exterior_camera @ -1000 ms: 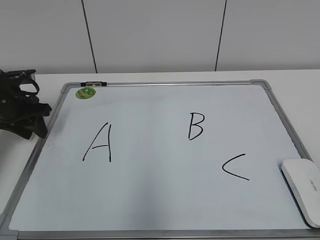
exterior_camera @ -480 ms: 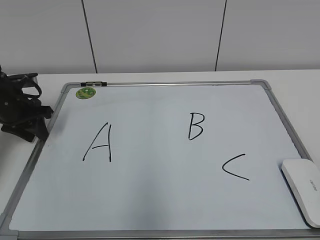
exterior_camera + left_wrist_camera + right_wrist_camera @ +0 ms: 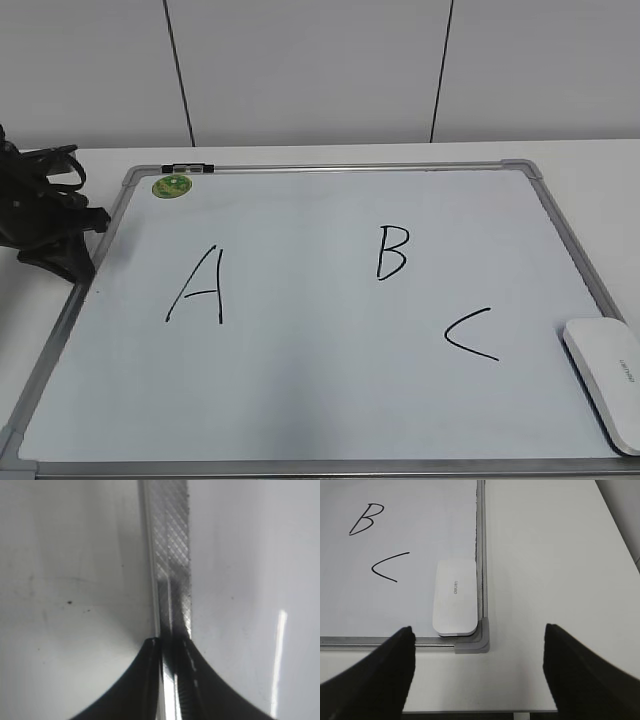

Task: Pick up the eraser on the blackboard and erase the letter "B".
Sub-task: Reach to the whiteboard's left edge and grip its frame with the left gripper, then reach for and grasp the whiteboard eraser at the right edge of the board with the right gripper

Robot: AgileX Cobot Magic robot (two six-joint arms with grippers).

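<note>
In the blackboard's [image 3: 400,530] corner, the eraser [image 3: 455,596] lies lengthwise along the frame.

1. The exterior camera looked down at a slant from the front edge of the blackboard [image 3: 300,400] toward a panelled wall, far enough back to take in almost the whole board, with the left gripper [image 3: 50,235] at its left edge.
2. The left wrist camera pointed steeply down, very close to the board's grey frame [image 3: 172,555], which ran up the middle.
3. The right wrist camera sat higher, looking down over the board's corner.
4. Exterior and right wrist views shared the eraser [image 3: 454,596], the letter "B" [image 3: 366,518] and the "C" [image 3: 390,566].
</note>
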